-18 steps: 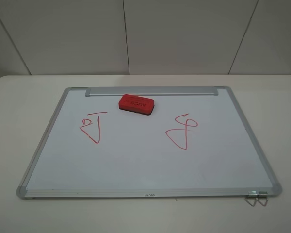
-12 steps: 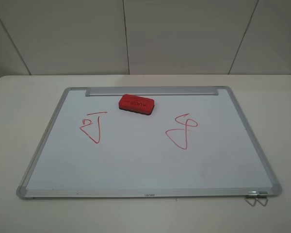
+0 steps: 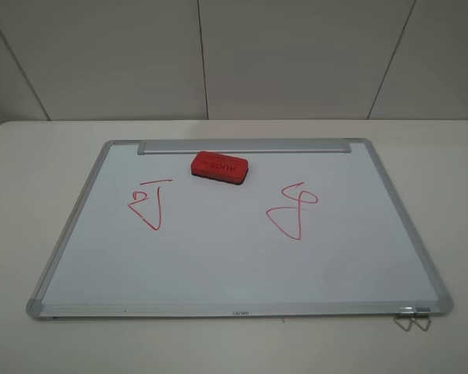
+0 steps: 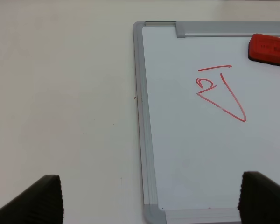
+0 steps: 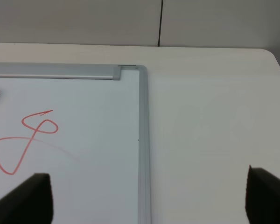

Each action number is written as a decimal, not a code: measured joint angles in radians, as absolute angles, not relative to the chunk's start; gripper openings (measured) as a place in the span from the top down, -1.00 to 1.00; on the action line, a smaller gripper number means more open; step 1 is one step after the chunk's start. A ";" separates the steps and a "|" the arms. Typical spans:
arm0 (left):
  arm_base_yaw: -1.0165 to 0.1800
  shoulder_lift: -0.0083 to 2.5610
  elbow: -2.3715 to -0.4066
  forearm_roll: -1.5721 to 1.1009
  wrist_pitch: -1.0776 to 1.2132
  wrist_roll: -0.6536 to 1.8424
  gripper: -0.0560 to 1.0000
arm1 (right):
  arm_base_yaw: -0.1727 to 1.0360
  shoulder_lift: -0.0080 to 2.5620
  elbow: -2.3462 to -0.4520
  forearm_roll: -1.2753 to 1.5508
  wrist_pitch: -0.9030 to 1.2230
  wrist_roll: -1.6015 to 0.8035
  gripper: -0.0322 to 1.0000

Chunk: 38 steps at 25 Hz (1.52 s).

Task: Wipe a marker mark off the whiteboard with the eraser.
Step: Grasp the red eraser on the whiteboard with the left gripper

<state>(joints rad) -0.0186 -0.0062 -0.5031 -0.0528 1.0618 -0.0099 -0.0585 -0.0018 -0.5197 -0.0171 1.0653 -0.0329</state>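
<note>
You have the whiteboard (image 3: 234, 312) flat on the white table (image 3: 31, 156). The eraser (image 3: 218, 167) lies on its far part, just beside the tray strip (image 3: 246, 146), a little left of centre. The marker mark (image 3: 148, 204) is on the left half, nearer than the eraser and apart from it. The looped scribble (image 3: 292, 212) is on the right half. The left gripper (image 4: 148, 199) and right gripper (image 5: 145, 197) are both spread wide, holding nothing.

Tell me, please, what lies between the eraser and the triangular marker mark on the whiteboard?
Nothing: only bare whiteboard separates the eraser from the marker mark, as the exterior high view shows; the left wrist view agrees.
</note>
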 joint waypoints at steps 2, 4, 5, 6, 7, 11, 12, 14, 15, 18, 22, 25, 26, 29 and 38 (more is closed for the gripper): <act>-0.019 -0.006 -0.503 -0.053 1.062 -0.010 -0.52 | -0.058 -0.002 -0.520 -0.017 1.065 -0.033 -0.43; -0.019 -0.006 -0.503 -0.053 1.062 -0.010 -0.52 | -0.058 -0.002 -0.520 -0.017 1.065 -0.033 -0.43; -0.019 -0.006 -0.503 -0.053 1.062 -0.010 -0.52 | -0.058 -0.002 -0.520 -0.017 1.065 -0.033 -0.43; -0.019 -0.006 -0.503 -0.053 1.062 -0.010 -0.52 | -0.058 -0.002 -0.520 -0.017 1.065 -0.033 -0.43; -0.019 -0.006 -0.503 -0.053 1.062 -0.010 -0.52 | -0.058 -0.002 -0.520 -0.017 1.065 -0.033 -0.43; -0.019 -0.006 -0.503 -0.053 1.062 -0.010 -0.52 | -0.058 -0.002 -0.520 -0.017 1.065 -0.033 -0.43; -0.019 -0.006 -0.503 -0.053 1.062 -0.010 -0.52 | -0.058 -0.002 -0.520 -0.017 1.065 -0.033 -0.43; -0.019 -0.006 -0.503 -0.067 1.062 -0.010 -0.52 | -0.058 -0.002 -0.520 -0.017 1.065 -0.033 -0.43; -0.019 -0.006 -0.503 -0.089 1.059 -0.009 -0.52 | -0.058 -0.002 -0.520 -0.017 1.065 -0.033 -0.43; -0.019 0.000 -0.503 -0.141 1.057 0.025 -0.52 | -0.058 -0.002 -0.520 -0.017 1.065 -0.033 -0.43; -0.019 0.167 -0.507 -0.170 1.057 0.069 -0.52 | -0.058 -0.002 -0.520 -0.017 1.065 -0.033 -0.43; -0.021 0.398 -0.529 -0.175 1.034 0.151 -0.52 | -0.058 -0.002 -0.520 -0.017 1.065 -0.033 -0.43; -0.025 0.484 -0.546 -0.181 1.013 0.193 -0.52 | -0.058 -0.002 -0.520 -0.017 1.065 -0.033 -0.43; -0.033 0.735 -0.626 -0.211 0.919 0.331 -0.52 | -0.058 -0.002 -0.520 -0.017 1.065 -0.033 -0.43; -0.128 1.467 -1.073 -0.231 0.792 0.683 -0.52 | -0.058 -0.002 -0.520 -0.017 1.065 -0.033 -0.43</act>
<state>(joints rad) -0.1284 1.4672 -1.0726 -0.2307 0.7920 0.6826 -0.0585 -0.0018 -0.5197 -0.0171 1.0653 -0.0329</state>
